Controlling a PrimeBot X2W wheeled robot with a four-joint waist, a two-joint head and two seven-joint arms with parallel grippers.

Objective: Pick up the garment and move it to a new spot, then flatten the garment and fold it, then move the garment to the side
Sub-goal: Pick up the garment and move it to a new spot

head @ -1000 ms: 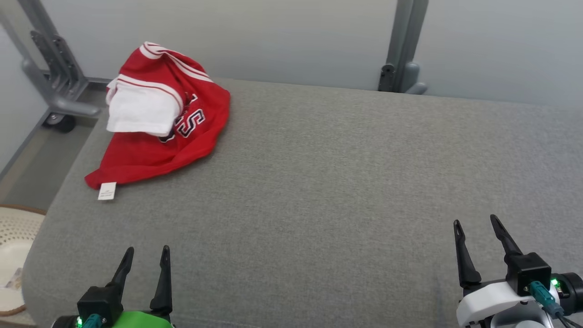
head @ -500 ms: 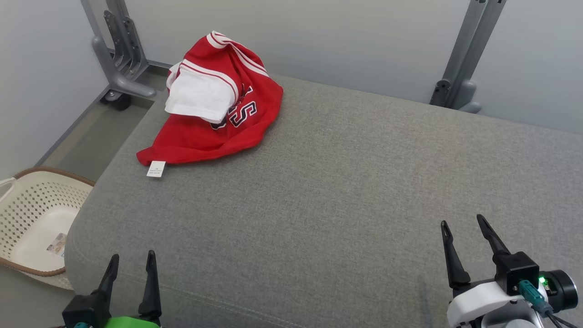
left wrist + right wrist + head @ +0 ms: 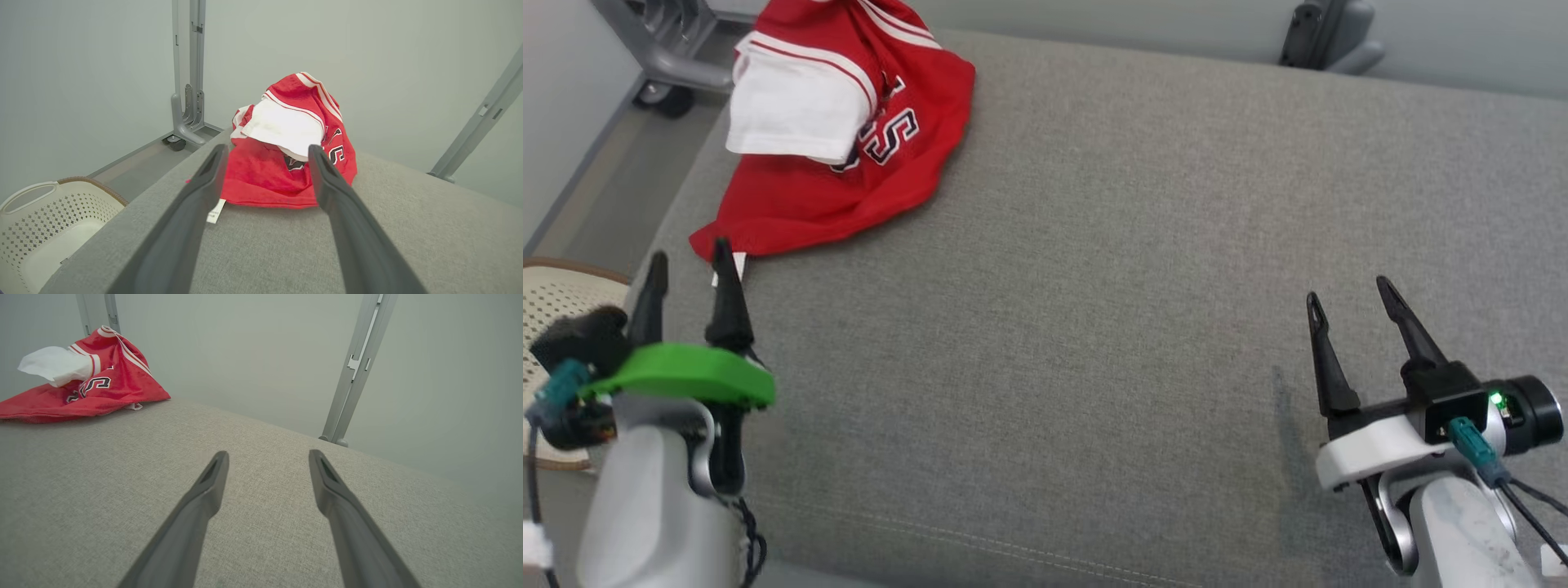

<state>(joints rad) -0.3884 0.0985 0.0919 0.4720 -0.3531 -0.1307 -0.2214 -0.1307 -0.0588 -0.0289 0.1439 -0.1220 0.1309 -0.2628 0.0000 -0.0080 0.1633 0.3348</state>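
The garment is a crumpled red jersey with white trim, a white sleeve and dark lettering, heaped at the far left corner of the grey padded surface. A small white tag hangs off its near hem. My left gripper is open with nothing in it, its tips just short of that hem. In the left wrist view the garment lies straight ahead between the fingers. My right gripper is open and empty over bare fabric at the right, far from the garment.
A cream perforated laundry basket stands on the floor beyond the surface's left edge. Grey metal frame posts rise behind the far edge against a pale wall. The middle and right of the surface are bare fabric.
The head camera has tilted down and shifted. My left arm has risen and reached forward to the garment's near hem. The right gripper has shifted a little at about the same height; the garment lies as before.
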